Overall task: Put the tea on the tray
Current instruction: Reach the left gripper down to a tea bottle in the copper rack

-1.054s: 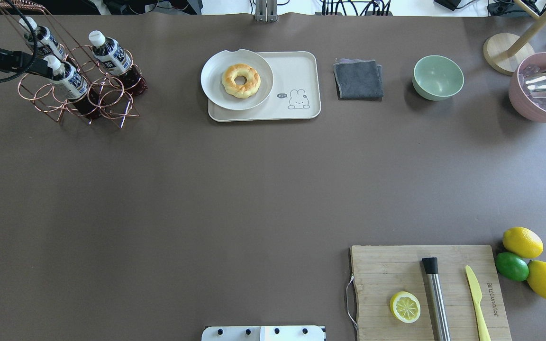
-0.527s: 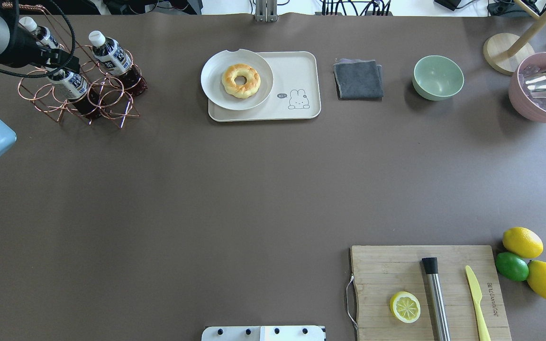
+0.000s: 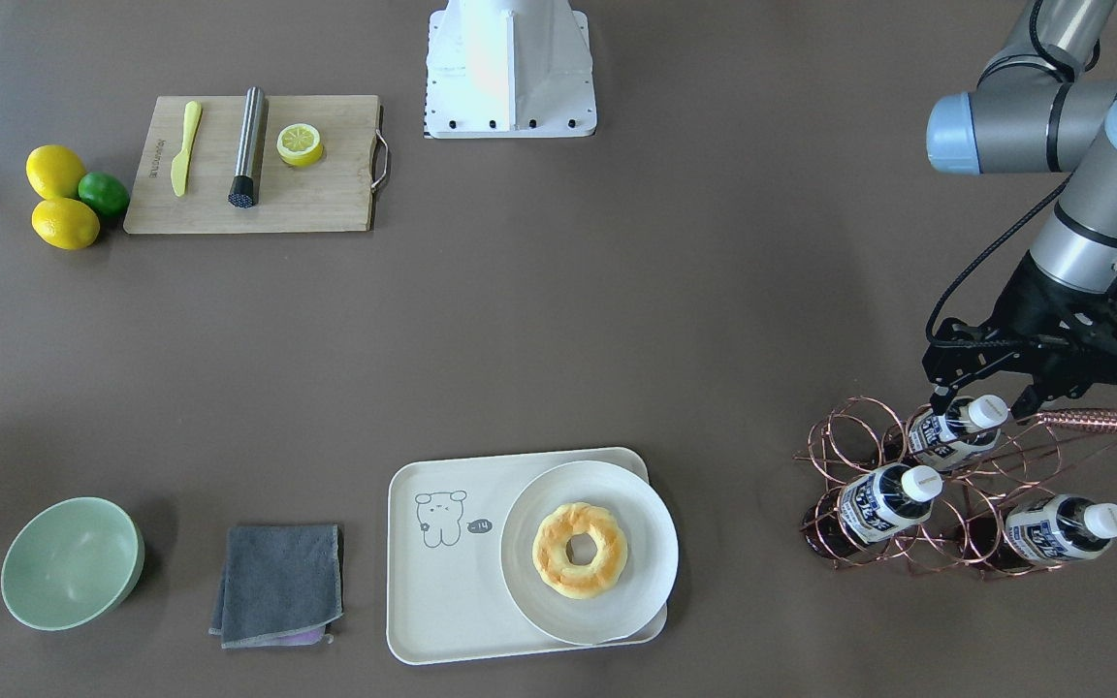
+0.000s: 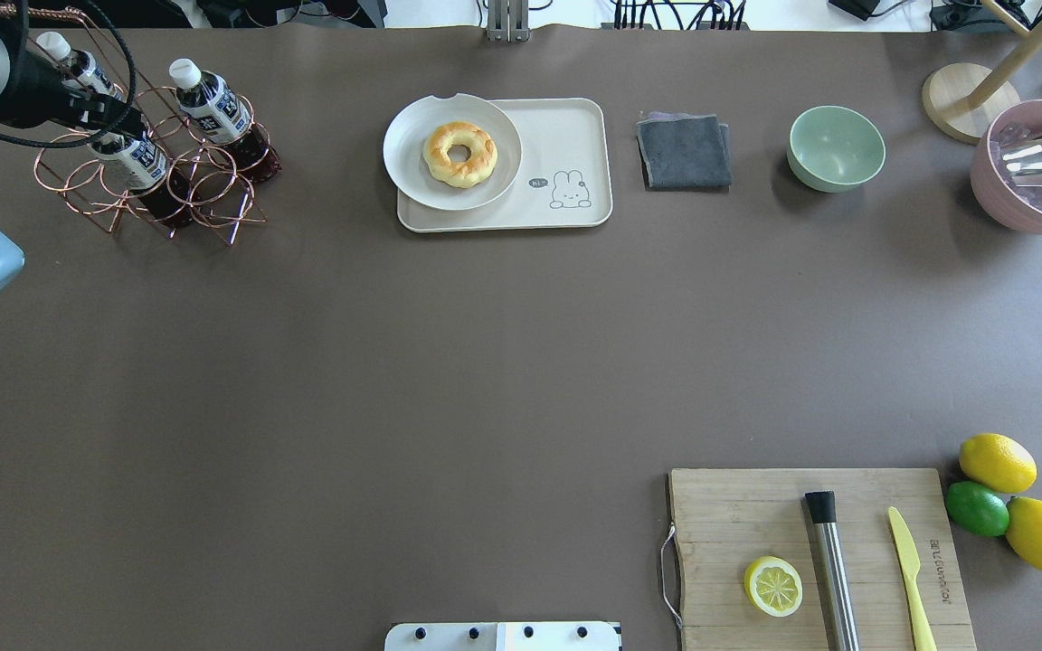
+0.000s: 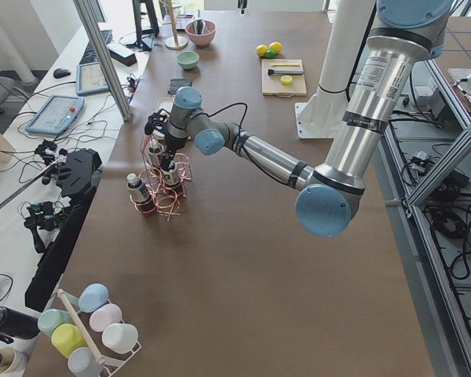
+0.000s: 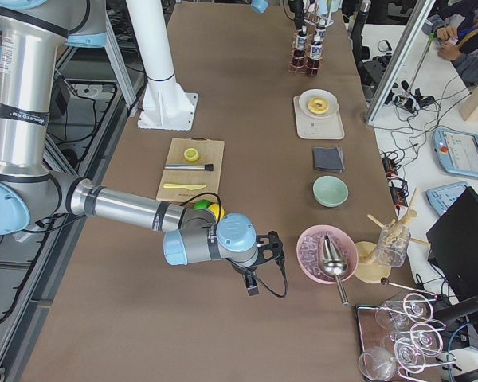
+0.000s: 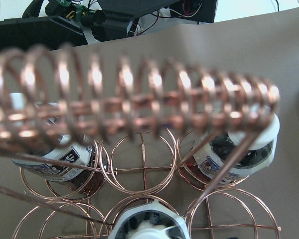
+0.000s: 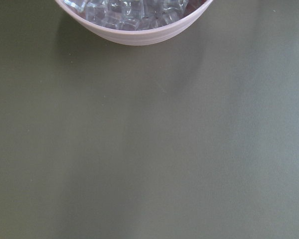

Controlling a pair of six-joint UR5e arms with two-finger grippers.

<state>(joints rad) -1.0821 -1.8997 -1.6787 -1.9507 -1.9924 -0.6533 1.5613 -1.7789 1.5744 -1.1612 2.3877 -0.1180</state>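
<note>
The small clear plastic tea bottle [image 3: 946,433] looks light, rigid and slick; the spread left pincer [image 3: 980,400] straddles its neck, probably the best hold.

Tea bottle [image 3: 941,434]: dark reddish-brown liquid, white cap, dark-blue-and-white label. Tray [image 3: 442,582]: cream-white, line-drawn bear. Rack [image 7: 139,107]: copper wire. Table [image 3: 617,320]: brown. Cloth [image 3: 277,572]: grey. Bowl [image 3: 69,562]: pale green.

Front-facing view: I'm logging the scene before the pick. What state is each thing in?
tea, capped, leaning in the rack, ungripped
left gripper, jaws open, either side of the tea's cap
rack, holds the tea and two other bottles
tray, holds the plate, no tea
plate, carries a doughnut
green bowl, empty
cloth, folded
</note>
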